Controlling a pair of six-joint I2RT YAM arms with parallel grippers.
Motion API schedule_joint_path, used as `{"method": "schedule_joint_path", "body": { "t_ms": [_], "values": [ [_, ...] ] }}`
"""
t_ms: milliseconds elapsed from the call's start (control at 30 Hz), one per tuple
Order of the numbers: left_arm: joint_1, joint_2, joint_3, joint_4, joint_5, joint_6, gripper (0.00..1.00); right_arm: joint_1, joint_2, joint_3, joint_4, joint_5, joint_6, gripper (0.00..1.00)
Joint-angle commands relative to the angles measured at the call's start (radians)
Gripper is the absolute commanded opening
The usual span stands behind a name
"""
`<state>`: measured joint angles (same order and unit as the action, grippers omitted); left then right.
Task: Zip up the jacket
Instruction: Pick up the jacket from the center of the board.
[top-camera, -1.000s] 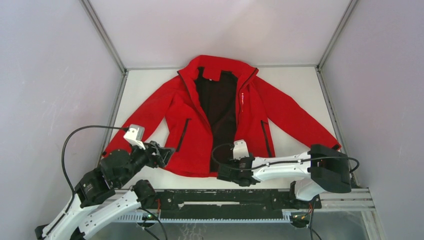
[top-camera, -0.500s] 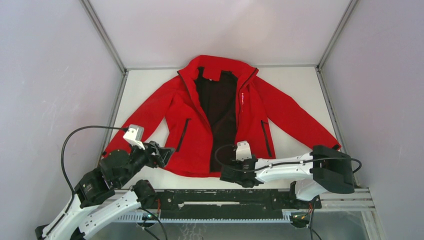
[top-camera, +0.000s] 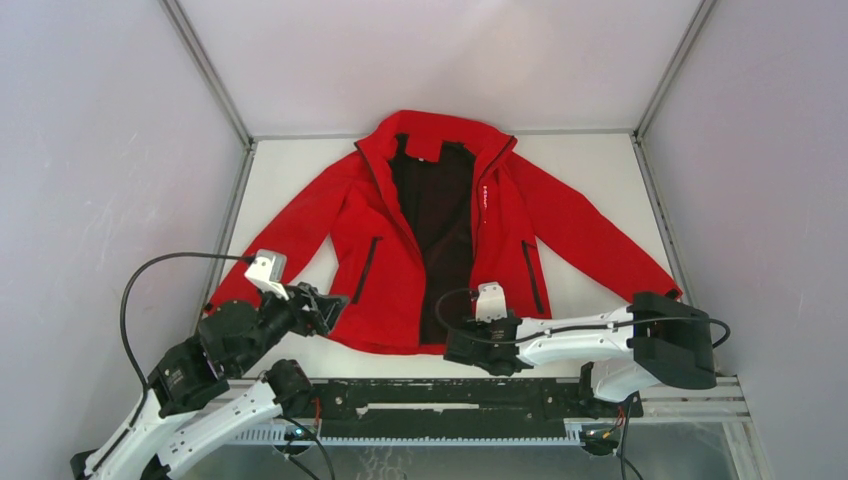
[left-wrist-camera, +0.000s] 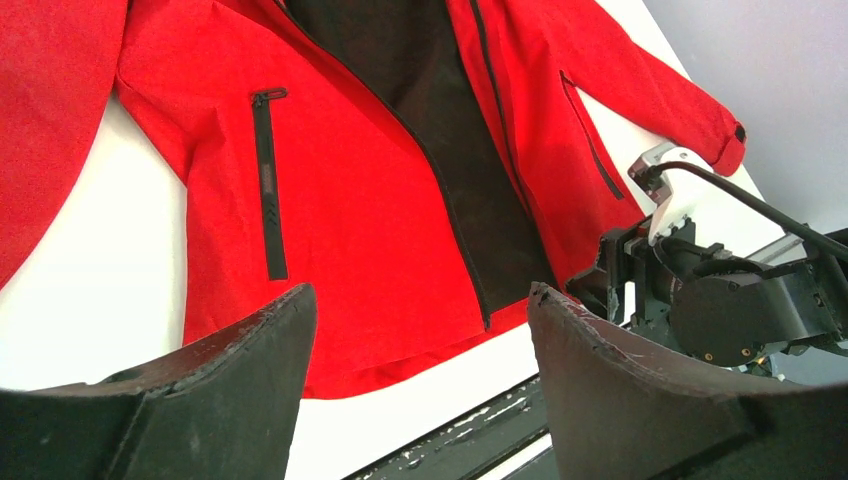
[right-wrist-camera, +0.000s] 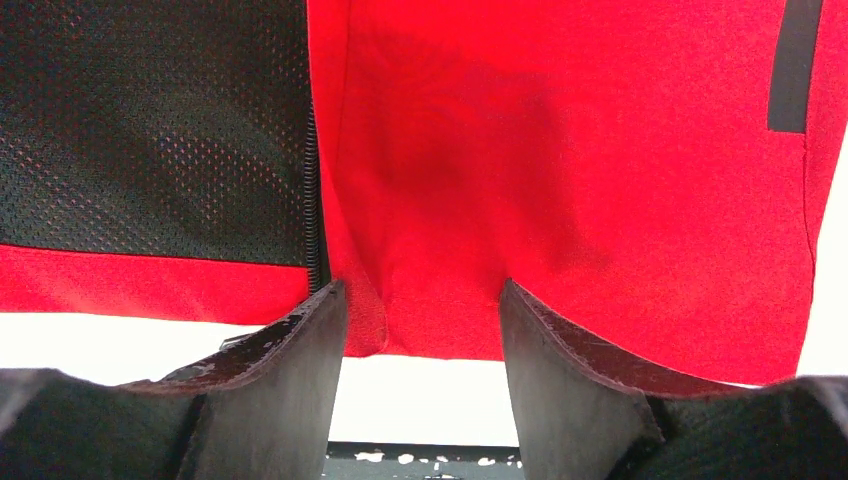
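The jacket (top-camera: 400, 250) lies flat and unzipped on the tabletop (top-camera: 290, 180), collar at the far end, with its black lining (top-camera: 435, 215) showing between the front panels. My right tool (right-wrist-camera: 420, 330) is at the near hem, its fingers apart and pinching nothing. The bottom edge of the red panel just right of the zipper (right-wrist-camera: 312, 200) sits in the gap between them. My left tool (left-wrist-camera: 420, 300) hovers off the near left corner of the hem, also spread wide and holding nothing, and it points across the lower front towards the right tool.
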<state>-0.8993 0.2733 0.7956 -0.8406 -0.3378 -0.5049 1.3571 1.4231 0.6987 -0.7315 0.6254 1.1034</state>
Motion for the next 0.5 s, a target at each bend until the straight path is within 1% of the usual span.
{"method": "schedule_joint_path", "body": {
  "t_ms": [0, 467],
  "values": [
    [-0.005, -0.013, -0.001, 0.024, -0.014, 0.016, 0.81, 0.001, 0.019, -0.023, 0.034, -0.048, 0.024, 0.66],
    [-0.005, -0.019, -0.002, 0.023, -0.019, 0.015, 0.82, -0.004, -0.024, -0.138, 0.126, -0.113, 0.053, 0.64]
  ]
}}
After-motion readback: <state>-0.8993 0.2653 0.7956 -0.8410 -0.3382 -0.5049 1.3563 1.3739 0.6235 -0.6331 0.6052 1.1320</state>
